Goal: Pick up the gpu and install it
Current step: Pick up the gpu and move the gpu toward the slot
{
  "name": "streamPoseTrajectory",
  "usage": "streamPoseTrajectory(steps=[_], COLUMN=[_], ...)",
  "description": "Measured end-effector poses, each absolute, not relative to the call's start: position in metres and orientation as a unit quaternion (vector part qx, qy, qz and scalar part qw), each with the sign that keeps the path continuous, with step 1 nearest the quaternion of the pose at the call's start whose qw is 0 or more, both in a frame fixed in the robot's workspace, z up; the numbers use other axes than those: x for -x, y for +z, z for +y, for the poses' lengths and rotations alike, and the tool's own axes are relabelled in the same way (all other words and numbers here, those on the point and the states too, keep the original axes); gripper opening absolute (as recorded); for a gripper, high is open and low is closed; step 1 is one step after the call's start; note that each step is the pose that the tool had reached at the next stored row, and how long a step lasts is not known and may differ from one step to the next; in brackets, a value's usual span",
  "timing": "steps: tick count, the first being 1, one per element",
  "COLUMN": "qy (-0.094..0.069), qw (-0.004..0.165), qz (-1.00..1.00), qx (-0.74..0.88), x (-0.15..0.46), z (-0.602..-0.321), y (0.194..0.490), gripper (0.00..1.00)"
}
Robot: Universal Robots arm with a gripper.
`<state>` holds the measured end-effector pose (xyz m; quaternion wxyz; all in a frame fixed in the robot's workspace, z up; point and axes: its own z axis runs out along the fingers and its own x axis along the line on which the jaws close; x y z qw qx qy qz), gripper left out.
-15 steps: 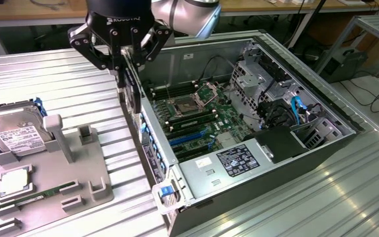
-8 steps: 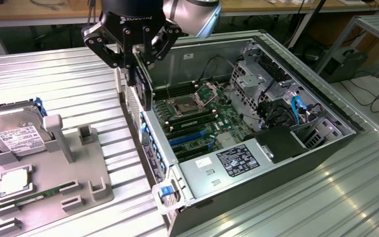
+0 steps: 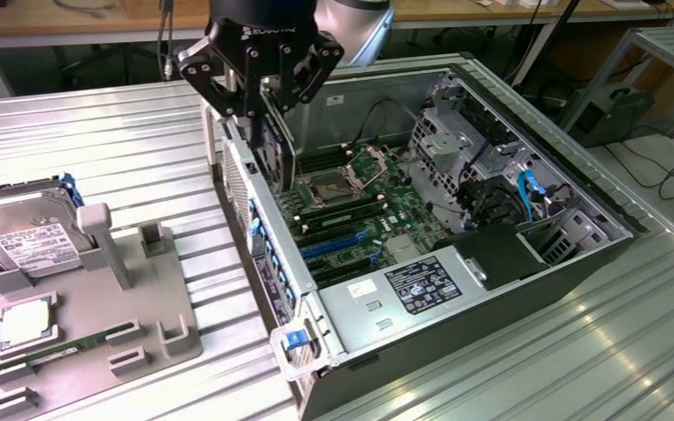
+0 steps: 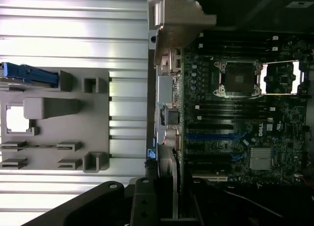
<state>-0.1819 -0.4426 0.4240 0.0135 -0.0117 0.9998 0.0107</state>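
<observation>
The gpu is a thin dark card that hangs on edge, and my gripper is shut on its upper edge. It hovers just inside the open computer case, by the rear wall and above the motherboard, near the CPU socket. In the wrist view the gpu appears edge-on, its silvery bracket running between my black fingers. The blue expansion slots lie on the board beside the card's line; the card is clear of them.
A grey fixture tray sits on the ribbed metal table at the exterior view's left. It holds a silver hard drive, a CPU and a green memory stick. Drive cages and cables crowd the case's far side.
</observation>
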Motion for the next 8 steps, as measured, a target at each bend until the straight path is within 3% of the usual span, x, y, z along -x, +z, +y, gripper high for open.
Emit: streamPoseTrajectory(steps=[8], qy=[0.011], qw=[0.014], qz=[1.000], qx=[0.012], x=[0.161], z=[-0.441], y=[0.424], gripper=[0.28])
